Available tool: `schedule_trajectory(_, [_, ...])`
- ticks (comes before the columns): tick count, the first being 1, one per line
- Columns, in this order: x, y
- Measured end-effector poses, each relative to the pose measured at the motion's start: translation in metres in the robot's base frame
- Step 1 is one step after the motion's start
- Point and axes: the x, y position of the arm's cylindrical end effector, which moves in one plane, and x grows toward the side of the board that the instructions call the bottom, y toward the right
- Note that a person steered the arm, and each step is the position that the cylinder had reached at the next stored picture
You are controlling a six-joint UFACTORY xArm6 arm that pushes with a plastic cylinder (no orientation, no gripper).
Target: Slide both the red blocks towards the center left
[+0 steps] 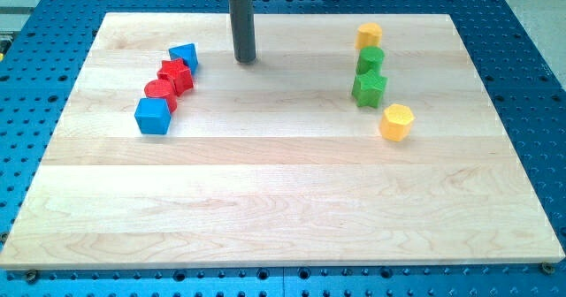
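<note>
Two red blocks lie at the view's upper left: a red star-shaped block (177, 75) and a red cylinder (160, 91) just below-left of it, touching. A small blue block (185, 57) sits above-right of the star. A blue cube (152, 116) sits below-left of the cylinder. The four form a diagonal line. My tip (245, 60) is to the right of the small blue block, a short gap away, touching no block.
On the view's right stand a yellow block (370, 35), a green cylinder (370, 60), a green star-shaped block (369, 89) and a yellow hexagonal block (397, 121). The wooden board (283, 200) lies on a blue perforated table.
</note>
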Motion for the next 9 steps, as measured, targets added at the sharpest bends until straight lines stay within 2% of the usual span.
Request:
schedule_trajectory(1, [0.0, 0.0])
schedule_trajectory(2, [-0.02, -0.003])
schedule_trajectory(4, [0.03, -0.009])
schedule_trajectory(6, [0.039, -0.085])
schedule_trajectory(7, [0.048, -0.15])
schedule_trajectory(9, [0.048, -0.138])
